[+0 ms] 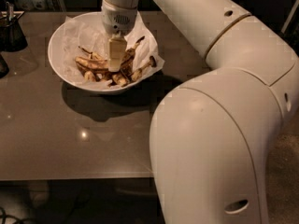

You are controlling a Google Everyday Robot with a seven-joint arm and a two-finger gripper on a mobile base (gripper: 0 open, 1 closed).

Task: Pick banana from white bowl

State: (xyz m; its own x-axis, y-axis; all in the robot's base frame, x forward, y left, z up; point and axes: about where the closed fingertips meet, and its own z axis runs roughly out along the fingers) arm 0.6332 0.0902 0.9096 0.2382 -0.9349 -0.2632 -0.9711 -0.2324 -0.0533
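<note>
Glossy white bowl (57, 65), crinkled paper lining (80, 33) — smooth cream claw (115, 67) inside it — polished tabletop (70, 146).

Banana (88, 62) in white bowl (55, 65), under pincer (115, 68)

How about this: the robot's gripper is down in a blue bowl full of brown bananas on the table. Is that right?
Not quite. The bowl is white, not blue. The camera view shows the gripper down in the white bowl among the brown bananas, and the bowl sits on the table.
</note>
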